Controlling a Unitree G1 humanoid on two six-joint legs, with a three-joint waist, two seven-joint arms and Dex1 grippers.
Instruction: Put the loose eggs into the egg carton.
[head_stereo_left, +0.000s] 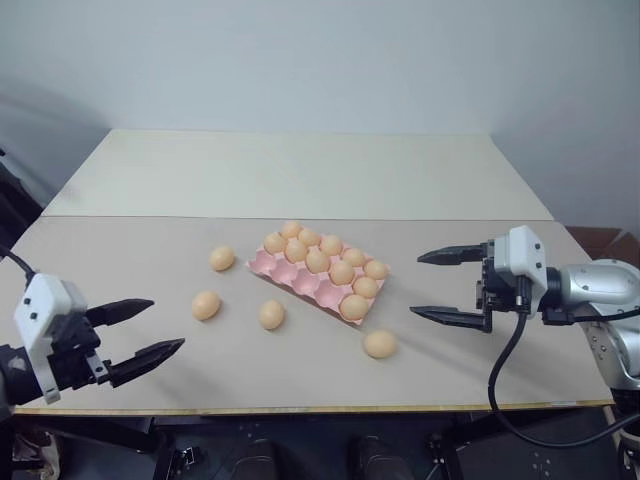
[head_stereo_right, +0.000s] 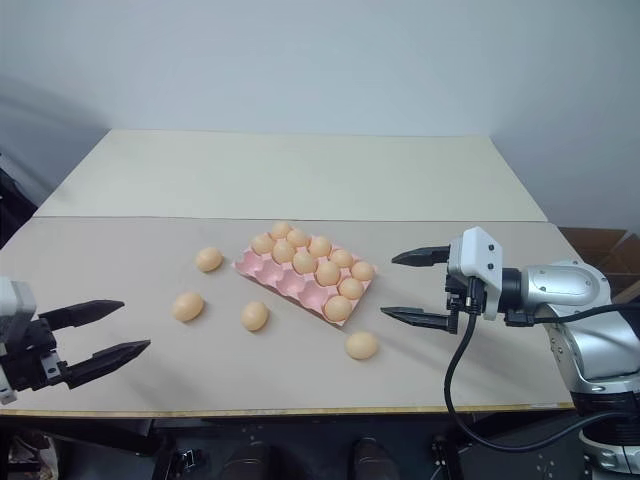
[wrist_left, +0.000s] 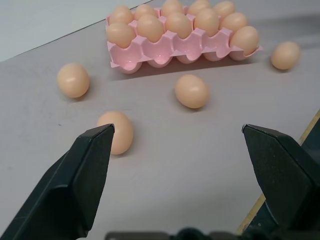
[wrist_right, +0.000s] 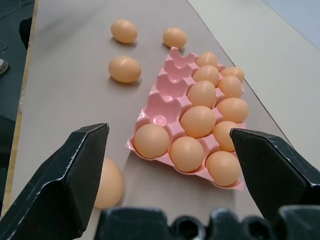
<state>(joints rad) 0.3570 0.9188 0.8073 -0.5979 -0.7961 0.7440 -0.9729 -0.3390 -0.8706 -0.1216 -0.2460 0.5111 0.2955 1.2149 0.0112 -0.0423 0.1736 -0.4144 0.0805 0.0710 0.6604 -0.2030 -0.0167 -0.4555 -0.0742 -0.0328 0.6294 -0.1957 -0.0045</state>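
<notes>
The pink egg carton (head_stereo_left: 296, 278) lies slanted at the table's middle, with several eggs in its cups and its near row of cups empty but for the right end one. Several loose eggs lie on the table around it: one left of the carton (head_stereo_left: 222, 258), one further left and nearer (head_stereo_left: 206, 305), one in front of the carton (head_stereo_left: 271, 314), and one at its right front corner (head_stereo_left: 380, 343). My left gripper (head_stereo_left: 166, 323) hangs open over the table's front left edge, pointing at the eggs. To the right of the carton my right gripper (head_stereo_left: 417, 285) stands open and empty, pointing left.
The table (head_stereo_left: 300, 180) stretches well behind the carton, with a seam across its middle. Its front edge (head_stereo_left: 320, 408) runs just below both grippers. A grey wall stands behind.
</notes>
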